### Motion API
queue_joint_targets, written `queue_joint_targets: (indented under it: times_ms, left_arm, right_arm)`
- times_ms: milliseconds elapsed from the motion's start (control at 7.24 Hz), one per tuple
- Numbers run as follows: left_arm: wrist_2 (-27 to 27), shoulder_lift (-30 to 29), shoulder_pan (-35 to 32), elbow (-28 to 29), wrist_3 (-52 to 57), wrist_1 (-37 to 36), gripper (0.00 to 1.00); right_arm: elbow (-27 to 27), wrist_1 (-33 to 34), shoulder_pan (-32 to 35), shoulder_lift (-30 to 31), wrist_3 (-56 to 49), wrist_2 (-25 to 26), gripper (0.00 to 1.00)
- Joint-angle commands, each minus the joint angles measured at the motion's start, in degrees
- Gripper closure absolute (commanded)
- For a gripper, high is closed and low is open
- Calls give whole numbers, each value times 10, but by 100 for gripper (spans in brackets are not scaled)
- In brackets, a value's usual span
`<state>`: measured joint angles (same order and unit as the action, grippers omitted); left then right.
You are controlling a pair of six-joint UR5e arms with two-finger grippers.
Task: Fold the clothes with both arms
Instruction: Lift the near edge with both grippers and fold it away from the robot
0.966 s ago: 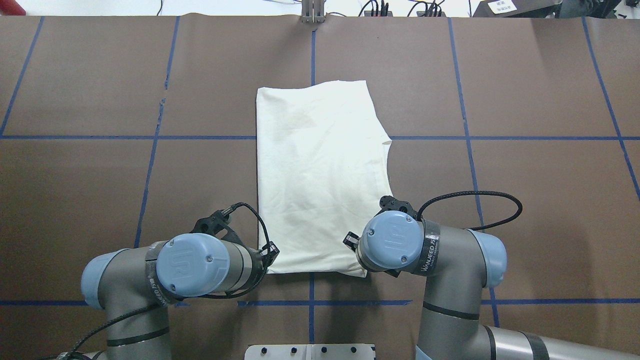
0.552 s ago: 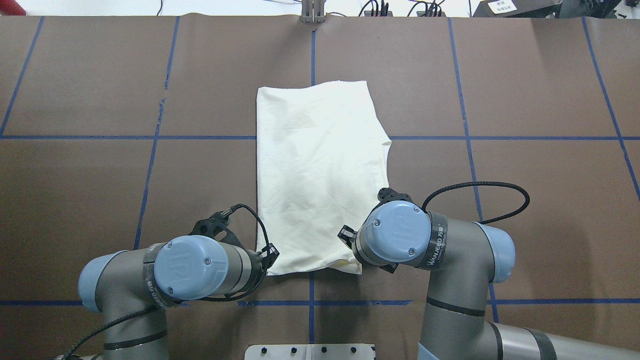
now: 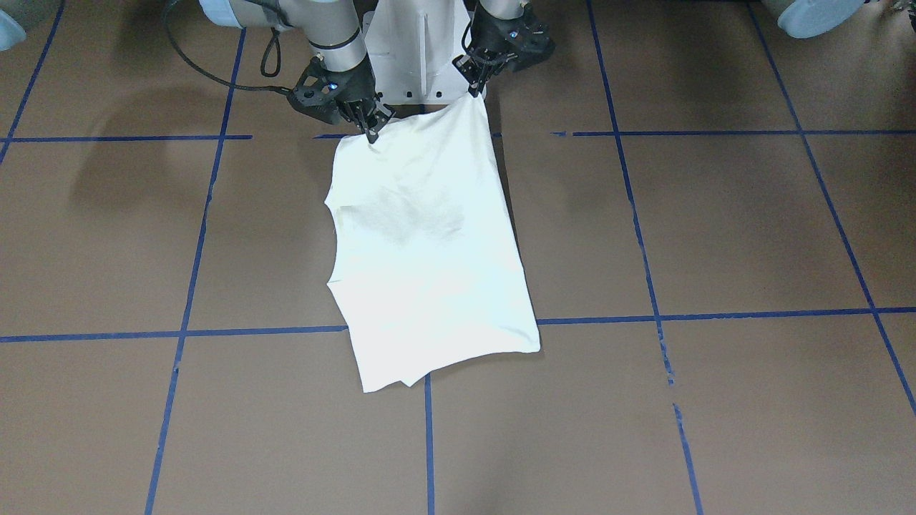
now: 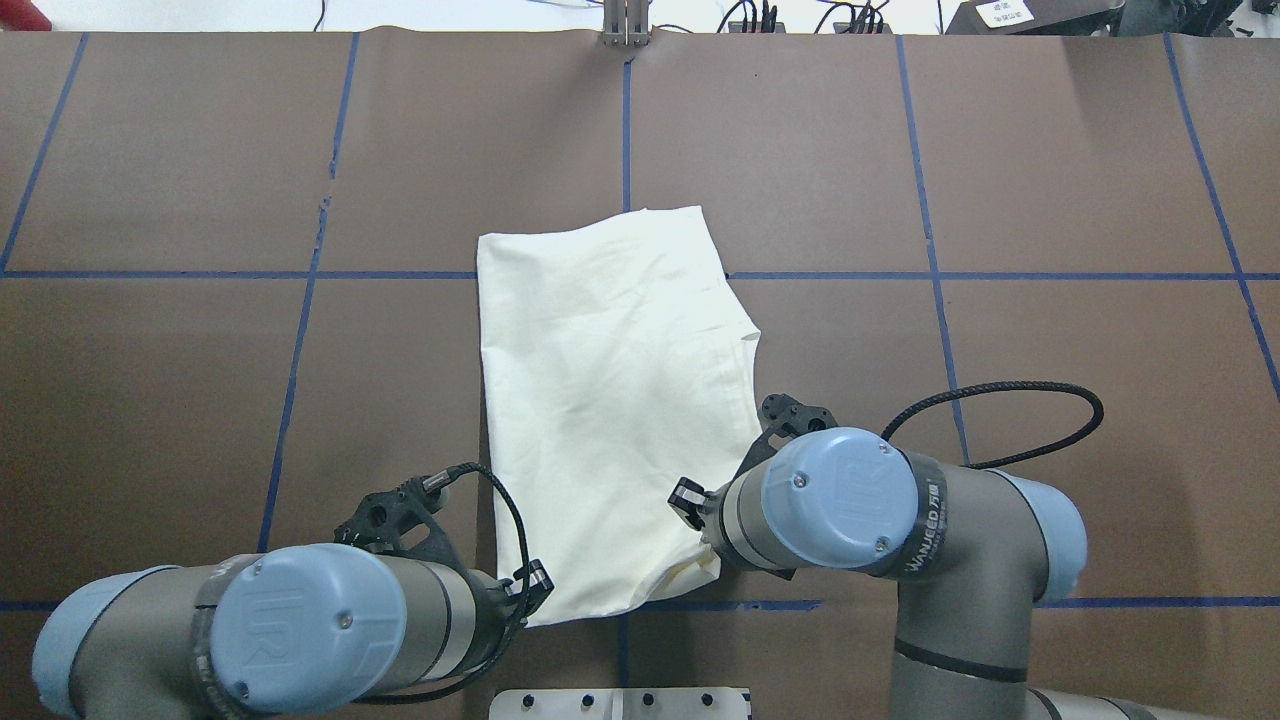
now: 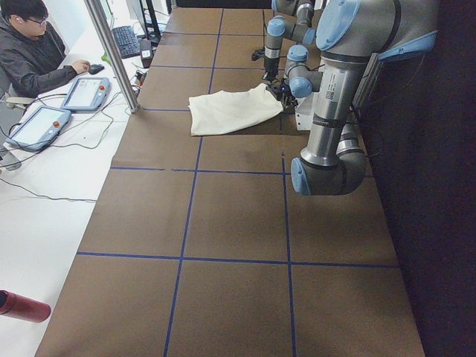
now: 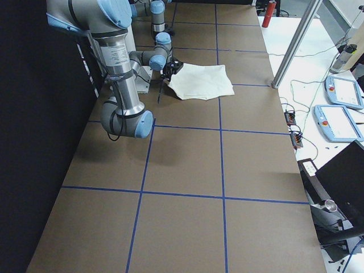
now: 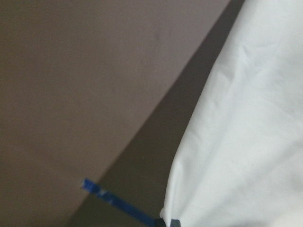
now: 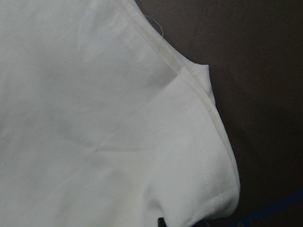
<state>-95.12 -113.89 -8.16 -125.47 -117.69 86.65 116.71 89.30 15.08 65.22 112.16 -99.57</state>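
1. One cream T-shirt [image 4: 600,400], plain side up, lies mid-bench just in front of the robot. It's already narrowed to a long panel. The far end rests flat, and the near end is raised off the bench [image 4: 200,150].
2. The left gripper [image 3: 474,89] is clamped on one near corner and the right gripper [image 3: 372,132] is clamped on the other. The cloth peaks up into both, so neither looks loose.
3. I'd call this the start of the lengthwise fold, with the corners pinched and lifted but nothing laid over yet.
4. The next move probably means carrying both corners away from the robot toward the far edge. They'd need to stay level and evenly spread (the panel already sits a bit skewed against the blue tape lines [image 4: 625,100]), or the fold lands crooked.
5. Head count: one shirt, two arms, two grippers, plus one operator [image 5: 30,52] at the side desk.
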Motion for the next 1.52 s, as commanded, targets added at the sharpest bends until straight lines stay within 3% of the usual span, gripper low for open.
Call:
queue_joint_targets:
  times_ms: [0, 276, 552, 690, 828, 966, 1105, 1381]
  left_arm:
    - [-1, 2, 4, -33, 1, -24, 100]
    - [-2, -5, -34, -22, 4, -24, 100]
    - [-9, -26, -137, 0, 88, -20, 100]
    - [-9, -49, -189, 47, 119, -4, 100]
    - [-28, -73, -226, 138, 124, 57, 100]
    - [-37, -78, -259, 211, 148, 130, 100]
    - [-38, -84, -282, 267, 176, 167, 100]
    - [-37, -118, -309, 366, 198, 230, 100]
  right_arm:
    - [42, 0, -19, 18, -1, 0, 100]
    - [21, -38, 8, 0, -52, 9, 100]
    - [-40, -52, 101, -58, -97, -8, 100]
    - [-109, -54, 157, -104, -102, -57, 100]
    - [-195, -62, 194, -159, -112, -97, 100]
    - [-320, -107, 217, -218, -113, -112, 100]
    - [-412, -160, 233, -255, -113, -118, 100]
    - [-486, -174, 241, -279, -142, -118, 100]
